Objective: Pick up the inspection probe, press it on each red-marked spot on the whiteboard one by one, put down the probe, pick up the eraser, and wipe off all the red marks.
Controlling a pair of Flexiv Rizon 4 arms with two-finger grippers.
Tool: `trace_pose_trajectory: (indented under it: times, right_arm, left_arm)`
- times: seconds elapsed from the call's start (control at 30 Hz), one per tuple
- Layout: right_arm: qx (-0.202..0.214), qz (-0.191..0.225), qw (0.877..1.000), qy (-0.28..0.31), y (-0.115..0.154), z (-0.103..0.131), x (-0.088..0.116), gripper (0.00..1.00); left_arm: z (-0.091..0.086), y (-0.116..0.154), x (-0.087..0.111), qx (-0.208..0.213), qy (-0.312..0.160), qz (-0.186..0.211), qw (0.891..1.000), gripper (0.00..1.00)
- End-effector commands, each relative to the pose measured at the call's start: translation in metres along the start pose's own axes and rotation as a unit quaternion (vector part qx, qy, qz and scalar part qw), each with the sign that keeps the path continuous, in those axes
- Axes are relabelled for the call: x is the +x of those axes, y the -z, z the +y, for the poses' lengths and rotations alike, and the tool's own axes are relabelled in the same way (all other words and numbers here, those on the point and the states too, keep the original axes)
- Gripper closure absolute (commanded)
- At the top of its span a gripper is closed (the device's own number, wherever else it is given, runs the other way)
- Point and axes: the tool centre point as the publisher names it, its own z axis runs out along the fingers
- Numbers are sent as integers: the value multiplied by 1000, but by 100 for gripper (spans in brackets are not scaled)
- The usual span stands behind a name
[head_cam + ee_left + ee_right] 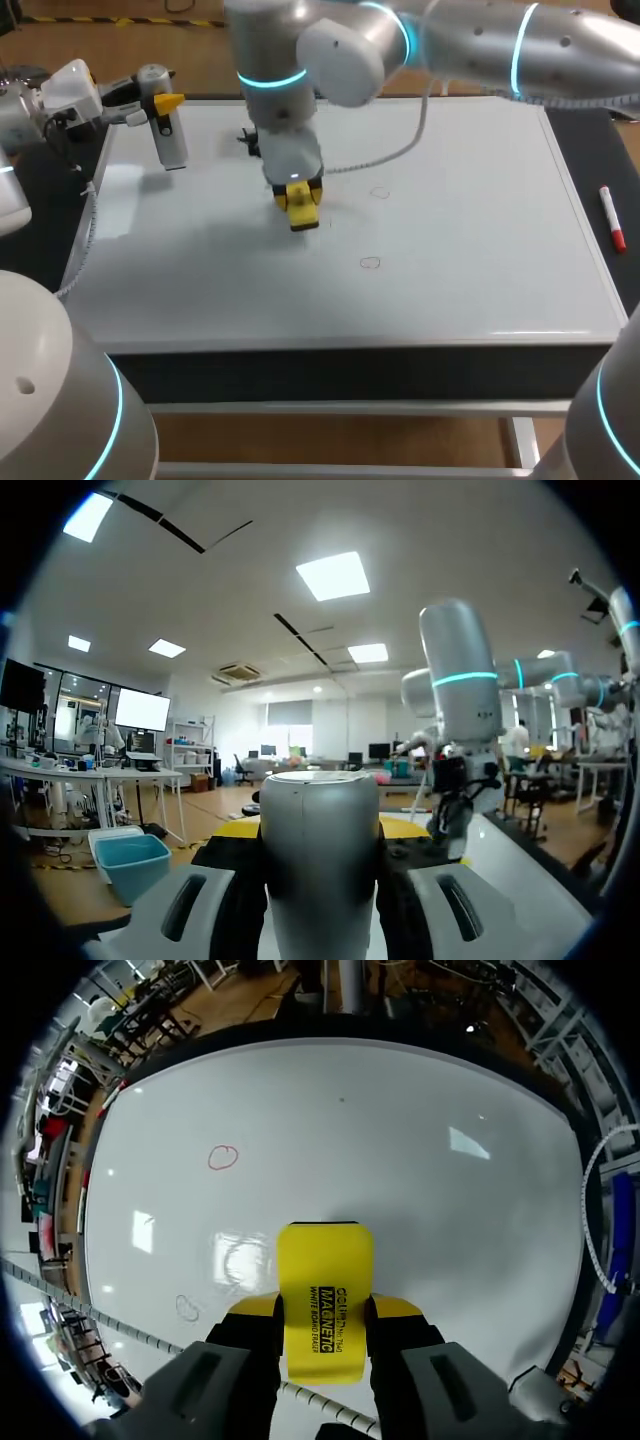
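The whiteboard [460, 240] covers the table. Two small red rings show on it, one [379, 192] farther back and one [370, 263] nearer the front. My right gripper [299, 200] is shut on the yellow eraser [304, 216], which is held just above the board left of both rings. In the right wrist view the eraser [325, 1270] sits between the yellow fingertips [392, 1309], with one red ring [222, 1157] ahead and another [187, 1307] beside it. My left gripper [158, 102] is shut on the grey probe [170, 135], held above the board's back left corner. The probe [320, 840] fills the lower middle of the left wrist view.
A red marker [612, 217] lies off the board's right edge. A white cable [400, 150] hangs from my right arm over the board's back part. A faint smeared patch [243, 1256] lies on the board just ahead of the eraser.
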Motion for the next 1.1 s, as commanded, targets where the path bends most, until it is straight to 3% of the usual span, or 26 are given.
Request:
trace_pose_trajectory:
  times: [0.03,0.57,0.87,1.1]
  right_arm:
    - [2,-5,1000,0,-11,-2,-3,100]
    - [8,-14,1000,18,-21,-1,-13,100]
    - [-3,-7,1000,13,-34,-2,-7,100]
    - [-2,-6,1000,-10,-35,-4,10,100]
  left_arm:
    - [0,0,-1,1,-1,1,1000,100]
    - [0,0,-1,1,-1,1,1000,100]
    - [0,0,-1,1,-1,1,1000,100]
    - [0,0,-1,1,-1,1,1000,100]
